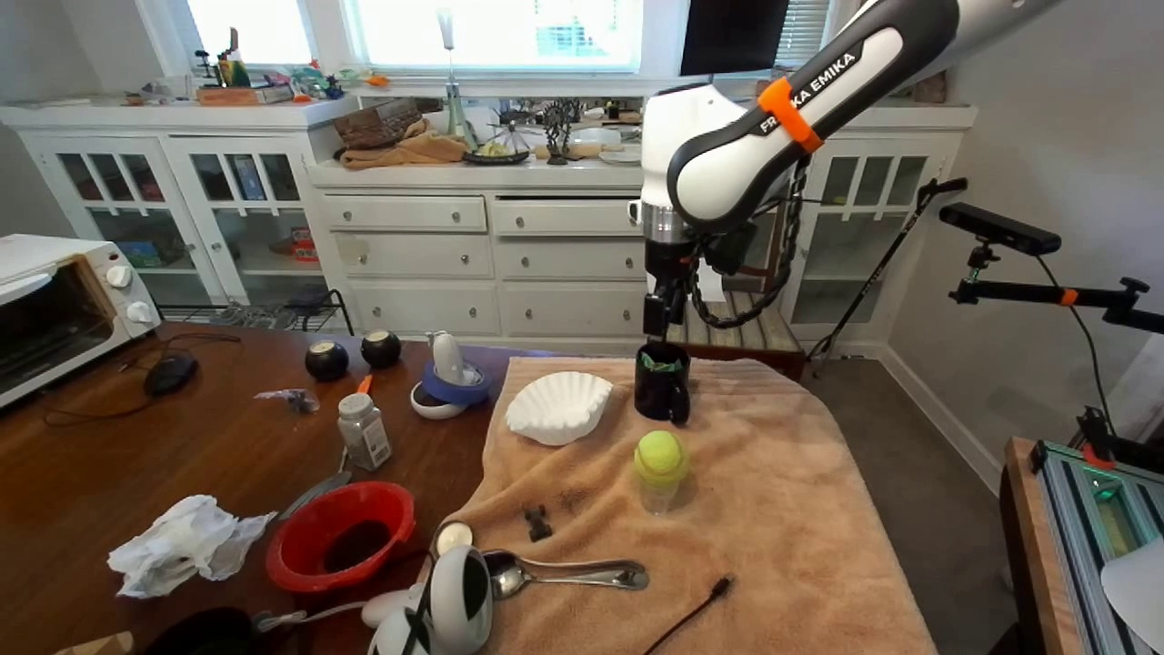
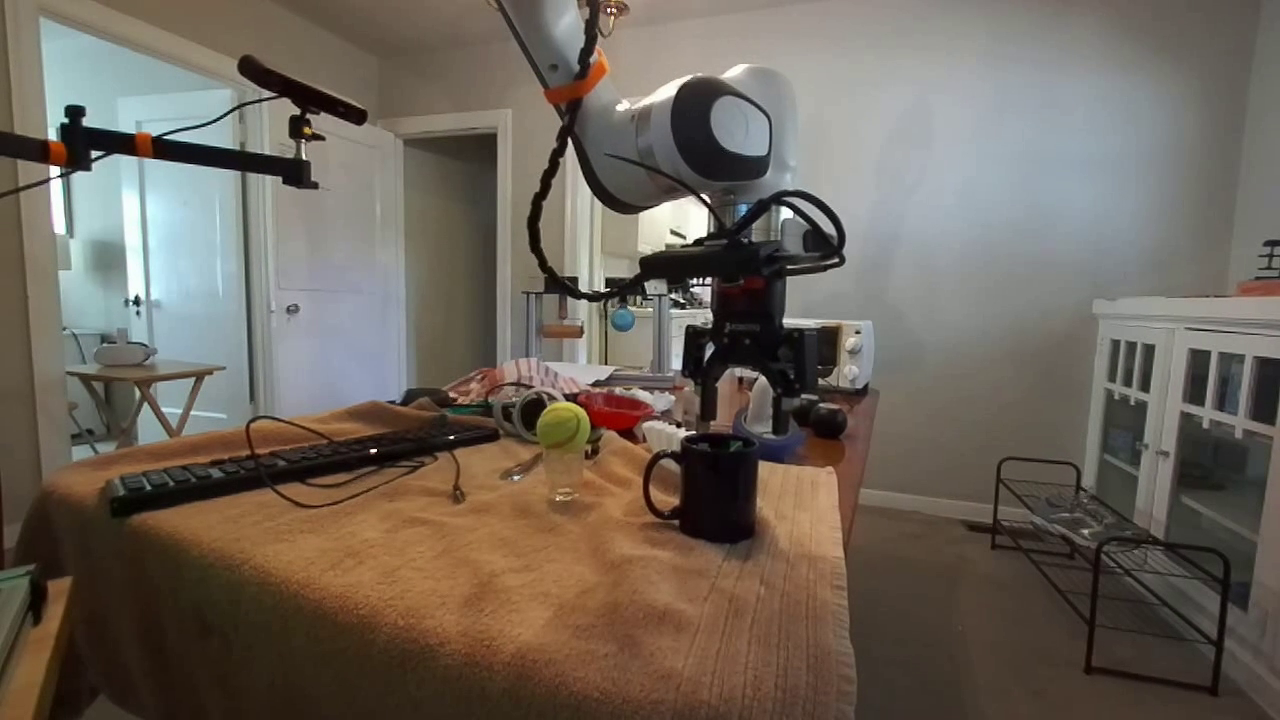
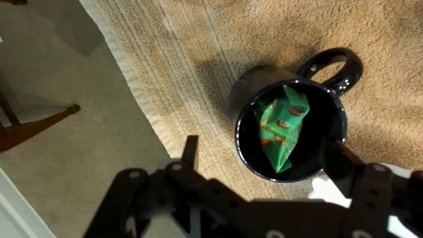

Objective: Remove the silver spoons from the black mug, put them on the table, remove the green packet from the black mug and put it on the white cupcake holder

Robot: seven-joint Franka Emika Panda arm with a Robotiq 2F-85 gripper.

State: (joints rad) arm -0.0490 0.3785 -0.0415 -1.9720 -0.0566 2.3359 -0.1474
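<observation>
Is a brown wooden table (image 1: 227, 446), partly covered by a tan towel (image 1: 782, 509). Carries directly, off the towel, a toaster oven (image 1: 73, 314), computer mouse (image 1: 170, 375), red bowl (image 1: 296, 546), capped jar (image 1: 364, 432) and crumpled white wad (image 1: 186, 546).

From here I read "FR…KA EMIKA" on the robot arm (image 1: 837, 86), split by an orange strap (image 1: 789, 115). Tiny letters on the gripper (image 2: 746, 415) look like "ROBOTIQ".

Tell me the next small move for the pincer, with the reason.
Probably ease the pincer slightly toward the handle, to centre it over the packet inside the mug. The pincer hangs open above, but off-centre: in the wrist view one finger shows outside the mug, while the other overlaps it, nearer the packet.
</observation>
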